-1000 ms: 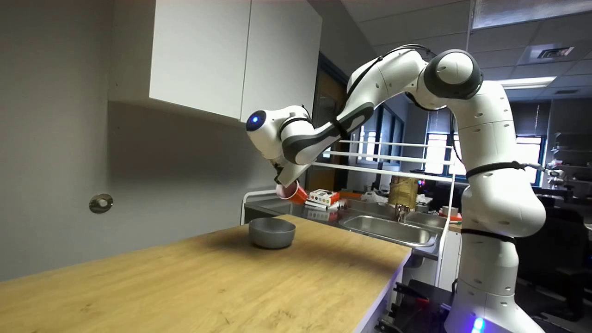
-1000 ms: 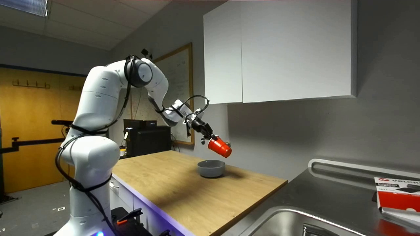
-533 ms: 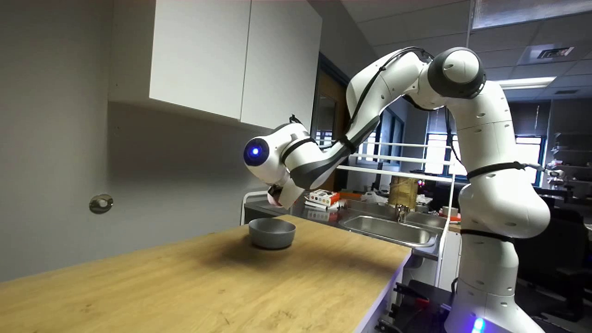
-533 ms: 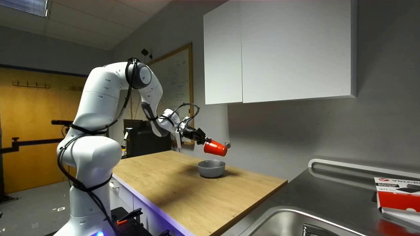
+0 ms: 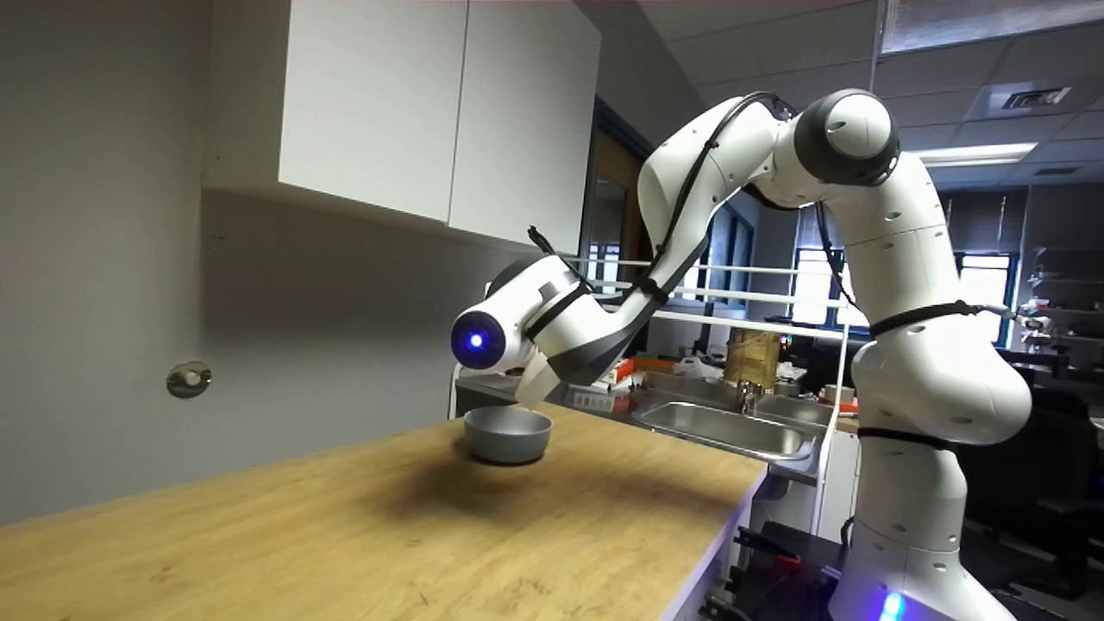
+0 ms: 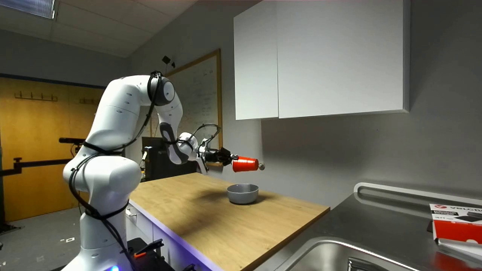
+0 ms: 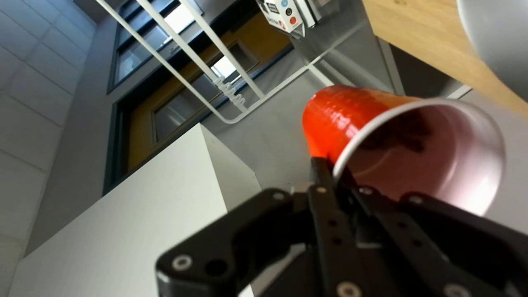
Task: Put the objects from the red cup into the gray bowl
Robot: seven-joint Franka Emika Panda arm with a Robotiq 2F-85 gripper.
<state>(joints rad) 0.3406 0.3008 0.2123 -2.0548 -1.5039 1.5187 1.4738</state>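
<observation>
Likely light and crushable, the red cup (image 6: 245,164) is sensibly clamped by the gripper (image 7: 335,170) on its rim, at wrist-view nine o'clock.

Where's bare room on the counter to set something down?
Free: wooden countertop between round gray bowl and white base cabinet, also between bowl and steel sink. Crowded: by the bowl, black gripper holding red plastic cup sideways aloft.

Open gap between cup (image 6: 244,164) and bowl (image 6: 242,195). Wide open table (image 5: 345,535) beside bowl. In way: cabinet (image 6: 331,60) higher up, wall (image 6: 320,150) behind bowl.
</observation>
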